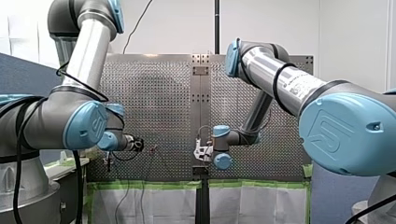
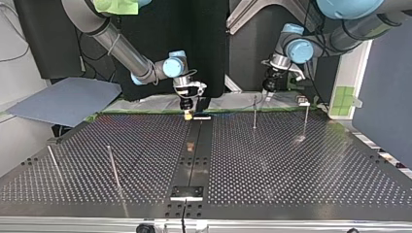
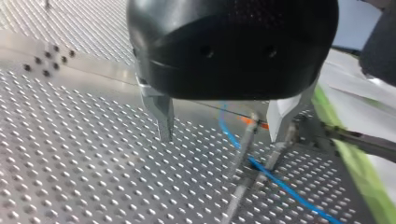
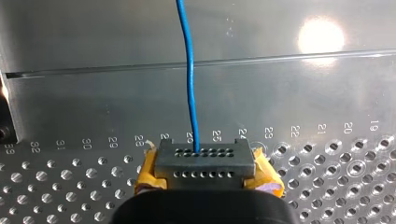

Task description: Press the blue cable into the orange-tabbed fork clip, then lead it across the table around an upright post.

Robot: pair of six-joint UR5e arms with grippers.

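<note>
One blue cable (image 4: 190, 84) runs out from my right gripper (image 4: 205, 163), whose yellow-padded fingers grip a dark block by its two ends with the cable plugged into it, low over the table (image 4: 327, 186). In the left wrist view the cable passes an orange tab (image 3: 250, 122) and two posts (image 3: 243, 147), under my left gripper (image 3: 220, 137), which is spread wide and holds nothing. Too hard a pull could drag the cable off the clip or slip it from the block. The clip is mostly hidden, so I cannot tell whether the cable is seated.
</note>
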